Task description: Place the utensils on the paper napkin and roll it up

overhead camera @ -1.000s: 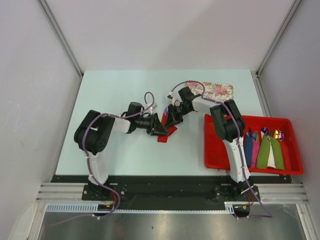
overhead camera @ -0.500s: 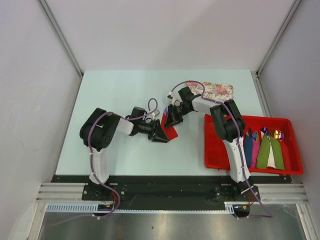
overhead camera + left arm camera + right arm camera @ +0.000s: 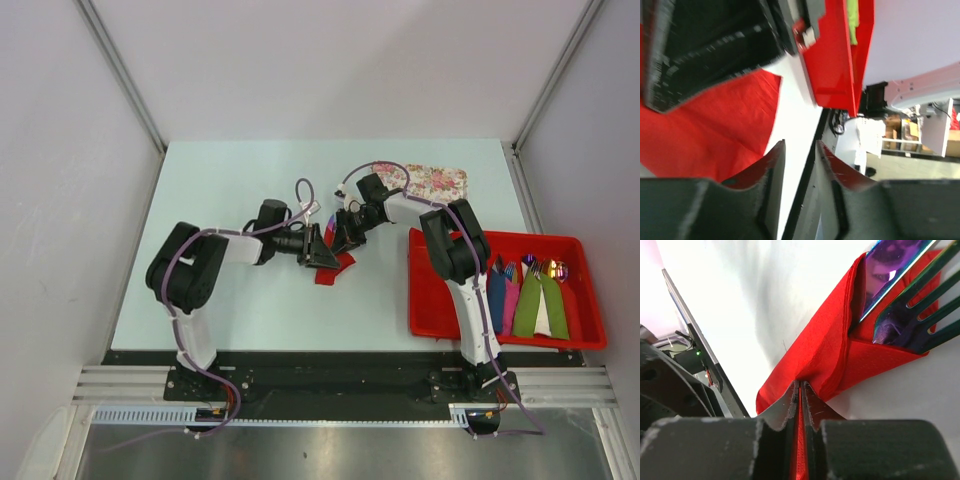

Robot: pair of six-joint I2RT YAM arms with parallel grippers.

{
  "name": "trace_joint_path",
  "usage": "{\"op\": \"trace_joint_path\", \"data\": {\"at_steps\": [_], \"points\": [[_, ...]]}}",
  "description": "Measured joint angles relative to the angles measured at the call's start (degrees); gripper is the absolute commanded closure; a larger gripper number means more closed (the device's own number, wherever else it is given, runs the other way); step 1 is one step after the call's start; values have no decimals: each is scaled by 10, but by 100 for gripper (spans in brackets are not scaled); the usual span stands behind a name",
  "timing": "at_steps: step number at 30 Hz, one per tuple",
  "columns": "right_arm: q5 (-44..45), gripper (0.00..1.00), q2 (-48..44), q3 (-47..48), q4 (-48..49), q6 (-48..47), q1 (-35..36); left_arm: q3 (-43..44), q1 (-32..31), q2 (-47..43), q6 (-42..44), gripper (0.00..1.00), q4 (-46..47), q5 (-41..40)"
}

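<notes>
Bottom centre of the right wrist view, the right gripper (image 3: 801, 386) pinches a fold of the paper napkin (image 3: 822, 347), which lies mid-frame. It looks thin, limp and tearable, probably best held at its edge. Upper right, the stiff, slick utensils (image 3: 910, 315) lie tucked inside. The left gripper (image 3: 799, 150) stands slightly parted, empty.

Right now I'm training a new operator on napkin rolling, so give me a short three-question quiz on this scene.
1. True or false: the right gripper is shut on the paper napkin.
2. The left gripper is: A) open beside the napkin; B) shut on a bottle; C) shut on a cup.
3. Fill in: the tined utensil tucked in the napkin's fold is a ____.
Key: 1 true; 2 A; 3 fork.
</notes>
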Motion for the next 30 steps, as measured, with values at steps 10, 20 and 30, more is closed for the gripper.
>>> {"op": "trace_joint_path", "data": {"at_steps": [10,20,30], "points": [[-1,85,0,0,0,-4,-1,11,3,86,2,75,-10,-35],[-28,66,-4,4,2,21,-24,11,14,99,2,80,-7,-21],[43,59,-11,10,-5,24,-51,11,15,101,2,80,-6,-19]]}}
